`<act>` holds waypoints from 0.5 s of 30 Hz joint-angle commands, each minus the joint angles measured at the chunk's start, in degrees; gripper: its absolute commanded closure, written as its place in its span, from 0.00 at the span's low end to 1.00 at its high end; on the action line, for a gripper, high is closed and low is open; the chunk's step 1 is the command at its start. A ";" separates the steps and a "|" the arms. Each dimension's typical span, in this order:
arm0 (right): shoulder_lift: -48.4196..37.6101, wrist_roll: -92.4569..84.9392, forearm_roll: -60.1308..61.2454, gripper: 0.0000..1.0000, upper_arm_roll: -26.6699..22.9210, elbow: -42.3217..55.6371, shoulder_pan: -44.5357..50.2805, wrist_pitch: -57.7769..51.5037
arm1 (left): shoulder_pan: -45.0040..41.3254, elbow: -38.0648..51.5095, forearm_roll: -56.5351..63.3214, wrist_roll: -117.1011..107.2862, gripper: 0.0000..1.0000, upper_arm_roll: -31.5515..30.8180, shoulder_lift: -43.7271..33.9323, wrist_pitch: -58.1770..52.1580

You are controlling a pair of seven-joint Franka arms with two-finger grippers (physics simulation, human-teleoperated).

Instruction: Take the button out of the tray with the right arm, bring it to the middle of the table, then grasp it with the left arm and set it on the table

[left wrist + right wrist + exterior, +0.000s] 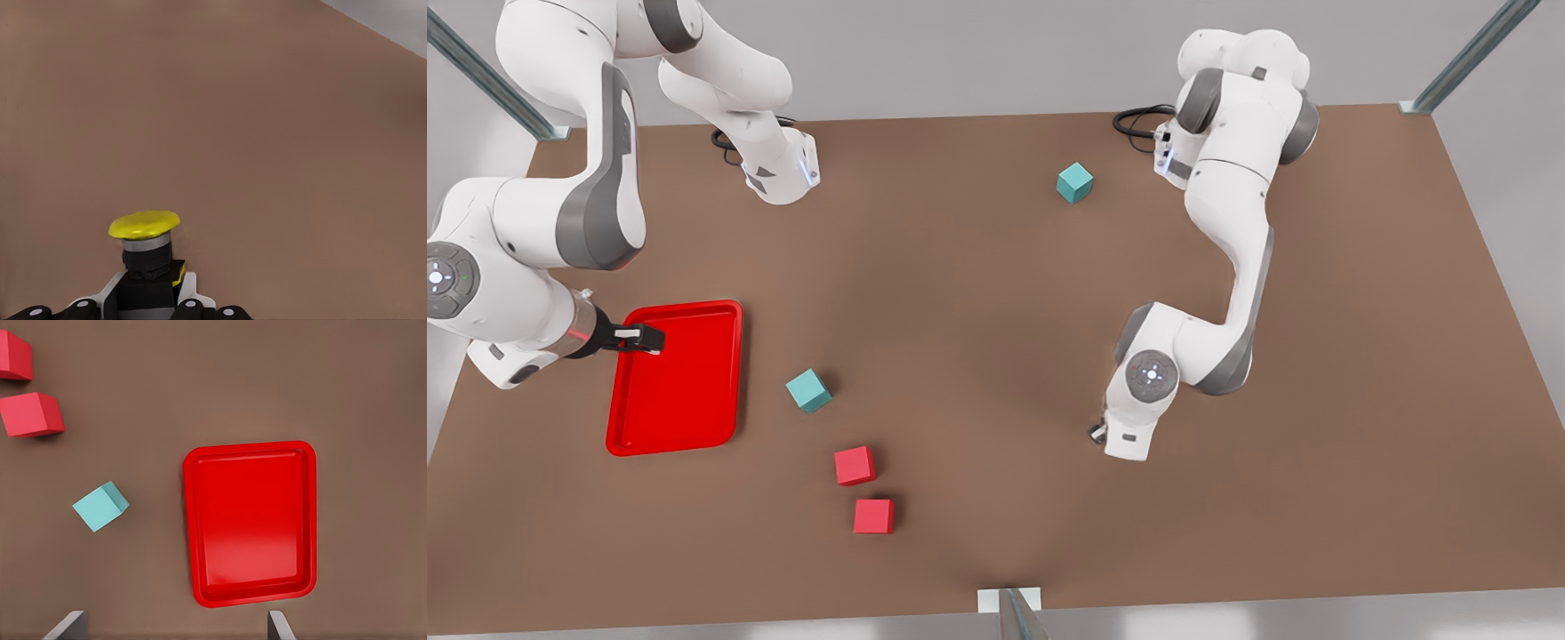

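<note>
Two red cubes sit at lower centre of the front view on the table; right of them, the left end effector grasps the button. At left, the right end effector, fingers spread, hovers over the tray. A teal cube lies farthest back.

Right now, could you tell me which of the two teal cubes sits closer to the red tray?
The teal cube just off the red tray toward the front view's right, next to the two red cubes. The other teal cube sits far across the table, near an arm's base.
</note>
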 commanded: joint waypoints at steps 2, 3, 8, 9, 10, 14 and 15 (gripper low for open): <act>0.11 -0.55 0.21 0.00 0.01 0.38 -0.25 -0.04 | 1.72 1.31 -0.56 -7.65 0.65 2.14 -0.29 4.55; 0.02 -0.37 0.30 0.00 -0.08 0.38 -0.16 -0.04 | 1.89 1.31 -0.38 -13.98 0.65 2.23 -0.46 6.14; 0.02 -0.19 0.30 0.00 -0.08 0.29 -0.16 -0.04 | -1.79 -0.53 5.06 -26.11 0.66 3.72 -2.13 8.25; 0.11 -0.28 0.30 0.00 -0.08 0.29 -0.25 -0.04 | -2.32 -1.06 5.07 -26.29 0.65 3.81 -2.05 8.42; 0.11 -0.28 0.38 0.00 -0.08 0.29 -0.25 -0.04 | -2.41 -1.50 5.07 -26.47 0.66 3.81 -2.13 8.69; 0.11 -0.28 0.38 0.00 -0.08 0.21 -0.16 -0.04 | -7.77 -2.11 12.88 -32.70 0.66 7.85 -0.38 11.94; 0.11 -0.02 0.38 0.00 -0.08 0.21 -0.07 -0.04 | -7.95 -2.64 19.72 -37.96 0.67 7.77 -0.38 11.94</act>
